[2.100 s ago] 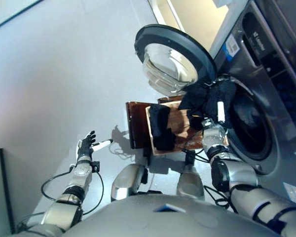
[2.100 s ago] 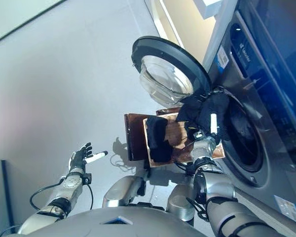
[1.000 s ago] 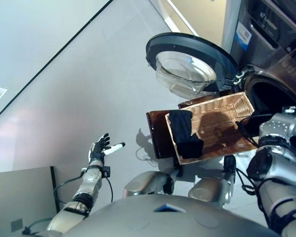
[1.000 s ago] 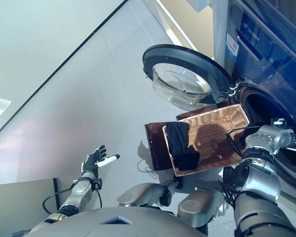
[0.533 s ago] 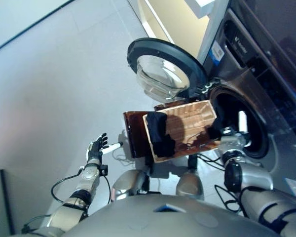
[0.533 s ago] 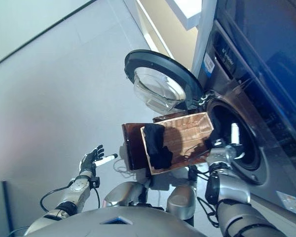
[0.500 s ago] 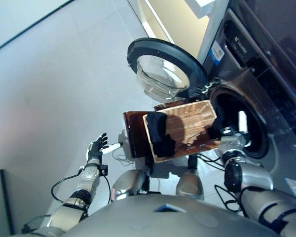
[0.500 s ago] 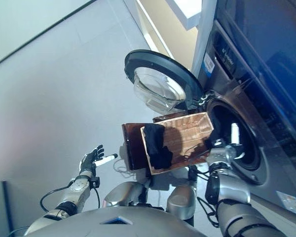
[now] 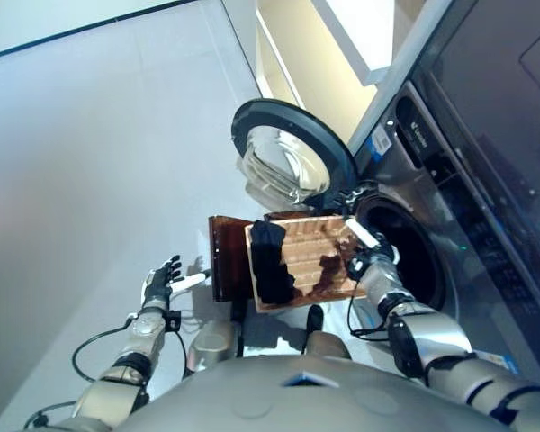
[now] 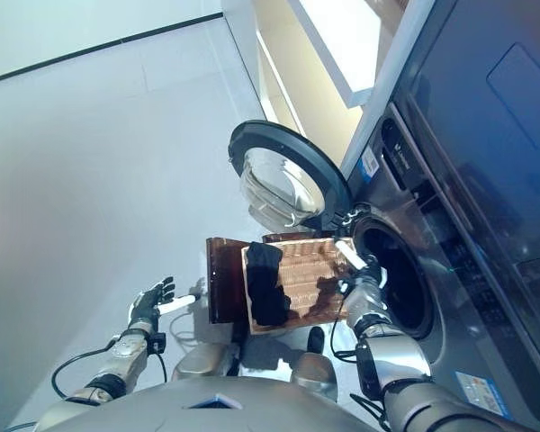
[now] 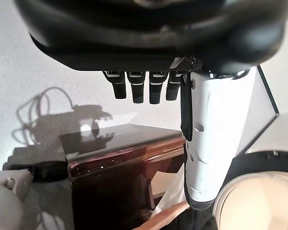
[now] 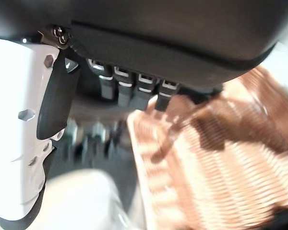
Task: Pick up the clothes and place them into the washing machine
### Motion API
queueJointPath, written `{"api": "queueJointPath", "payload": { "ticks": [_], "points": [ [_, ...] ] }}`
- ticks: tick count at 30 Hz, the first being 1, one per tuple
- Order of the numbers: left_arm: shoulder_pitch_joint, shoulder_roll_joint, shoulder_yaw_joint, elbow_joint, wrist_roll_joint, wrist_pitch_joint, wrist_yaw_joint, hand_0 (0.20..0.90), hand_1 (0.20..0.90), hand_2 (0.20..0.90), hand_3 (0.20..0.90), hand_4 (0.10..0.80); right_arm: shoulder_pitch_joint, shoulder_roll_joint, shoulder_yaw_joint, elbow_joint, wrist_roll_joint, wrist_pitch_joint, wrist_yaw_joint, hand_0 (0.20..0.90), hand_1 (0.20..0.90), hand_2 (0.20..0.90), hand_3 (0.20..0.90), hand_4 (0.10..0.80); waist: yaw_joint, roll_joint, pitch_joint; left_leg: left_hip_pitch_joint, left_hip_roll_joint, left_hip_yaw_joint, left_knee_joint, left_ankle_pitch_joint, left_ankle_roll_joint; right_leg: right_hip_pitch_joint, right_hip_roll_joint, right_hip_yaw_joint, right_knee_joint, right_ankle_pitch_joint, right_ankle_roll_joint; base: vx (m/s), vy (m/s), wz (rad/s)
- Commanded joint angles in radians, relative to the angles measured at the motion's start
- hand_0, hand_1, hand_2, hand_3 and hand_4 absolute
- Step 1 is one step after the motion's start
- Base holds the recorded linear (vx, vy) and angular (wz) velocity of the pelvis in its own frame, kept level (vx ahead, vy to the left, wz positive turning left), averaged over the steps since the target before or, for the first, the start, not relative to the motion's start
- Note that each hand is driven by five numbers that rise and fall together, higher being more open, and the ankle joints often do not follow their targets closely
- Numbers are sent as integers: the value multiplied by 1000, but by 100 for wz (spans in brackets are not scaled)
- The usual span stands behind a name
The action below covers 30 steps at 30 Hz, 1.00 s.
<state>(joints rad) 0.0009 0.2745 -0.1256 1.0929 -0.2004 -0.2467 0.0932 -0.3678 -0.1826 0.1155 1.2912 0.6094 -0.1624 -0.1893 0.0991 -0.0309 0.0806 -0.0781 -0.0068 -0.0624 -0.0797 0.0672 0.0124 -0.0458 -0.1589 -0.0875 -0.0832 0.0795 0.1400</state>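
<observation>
A black garment [image 9: 270,263] lies across the left end of a wicker basket [image 9: 317,250]; the rest of the basket holds nothing. My right hand [image 9: 371,256] hovers at the basket's right end, just in front of the washing machine's dark drum opening [image 9: 412,259]. In the right wrist view its fingers [image 12: 134,86] are straight, it is open and holds nothing, and the basket weave [image 12: 221,172] shows past them. My left hand [image 9: 160,284] hangs open over the floor at the left, away from the basket.
The round glass door [image 9: 288,162] stands swung open above the basket, to the left of the drum. The basket rests on a dark brown stand [image 9: 223,256], also seen in the left wrist view [image 11: 110,158]. Grey floor spreads to the left.
My right hand held a black cloth at the drum, went inside the opening, and has come back out empty to the basket's right end. The camera has shifted. The left hand moved a little.
</observation>
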Motion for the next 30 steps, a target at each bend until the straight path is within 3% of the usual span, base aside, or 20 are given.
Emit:
{"api": "queueJointPath", "payload": {
  "ticks": [1, 5, 6, 9, 10, 12, 13, 14, 22, 30],
  "points": [
    [-52, 60, 38, 49, 29, -34, 8, 900, 900, 900, 900, 800, -39, -49, 50, -74, -206, -23, 4, 900, 900, 900, 900, 800, 25, -3, -14, 2, 22, -7, -8, -31, -83, -40, 0, 12, 20, 28, 2, -12, -43, 1],
    [-59, 97, 65, 19, 31, -41, 11, 900, 900, 900, 900, 800, -59, -149, 226, -239, -591, 7, -34, 900, 900, 900, 900, 800, 21, -38, 23, -35, 35, -10, -8, -14, -88, -79, 11, 12, 24, 39, 2, -46, -41, 1],
    [-58, 97, 66, 19, 31, -40, 11, 900, 900, 900, 900, 800, -59, -149, 226, -240, -592, 8, -34, 900, 900, 900, 900, 800, 20, -38, 23, -35, 36, -10, -8, -14, -88, -79, 11, 12, 24, 39, 2, -91, -52, 3],
    [-59, 118, 93, -4, 35, -51, 8, 900, 900, 900, 900, 800, -66, -271, 380, -363, -949, 20, -30, 900, 900, 900, 900, 800, 19, -54, 59, -70, 46, -12, -8, -4, -92, -112, 21, 11, 27, 45, 2, -86, -52, 2],
    [-66, 121, 91, -1, 40, -52, 5, 900, 900, 900, 900, 800, -62, -285, 387, -350, -977, 22, -29, 900, 900, 900, 900, 800, 20, -62, 62, -77, 47, -16, -8, -1, -93, -118, 24, 8, 27, 47, 2, -26, -69, 4],
    [-85, 136, 100, 8, 44, -59, 2, 900, 900, 900, 900, 800, -91, -348, 520, -351, -1206, 25, -12, 900, 900, 900, 900, 800, 30, -84, 87, -97, 55, -27, -8, 5, -97, -136, 32, 4, 29, 48, 0, -30, -88, 8],
    [-86, 136, 100, 8, 44, -59, 2, 900, 900, 900, 900, 800, -92, -347, 521, -350, -1206, 25, -12, 900, 900, 900, 900, 800, 29, -83, 88, -98, 55, -28, -8, 5, -97, -136, 32, 3, 29, 47, 0, -147, -133, 4],
    [-129, 151, 91, 13, 26, -64, 5, 900, 900, 900, 900, 800, -120, -374, 603, -344, -1317, 20, -9, 900, 900, 900, 900, 800, 32, -100, 127, -127, 64, -37, -8, 19, -104, -169, 43, 2, 41, 50, -5, -114, -78, 4],
    [-229, 145, 67, -41, -79, -77, 47, 900, 900, 900, 900, 800, -171, -364, 636, -220, -1354, 61, -57, 900, 900, 900, 900, 800, 39, -118, 222, -215, 94, -67, -8, 64, -130, -256, 70, -36, 94, 39, -22, -90, -79, 17],
    [-263, 156, 61, -55, -88, -83, 86, 900, 900, 900, 900, 800, -198, -379, 603, -136, -1405, 125, -146, 900, 900, 900, 900, 800, 42, -86, 285, -285, 112, -96, -8, 95, -149, -345, 86, -68, 169, 9, -35, -82, -68, 13]
  ]
}}
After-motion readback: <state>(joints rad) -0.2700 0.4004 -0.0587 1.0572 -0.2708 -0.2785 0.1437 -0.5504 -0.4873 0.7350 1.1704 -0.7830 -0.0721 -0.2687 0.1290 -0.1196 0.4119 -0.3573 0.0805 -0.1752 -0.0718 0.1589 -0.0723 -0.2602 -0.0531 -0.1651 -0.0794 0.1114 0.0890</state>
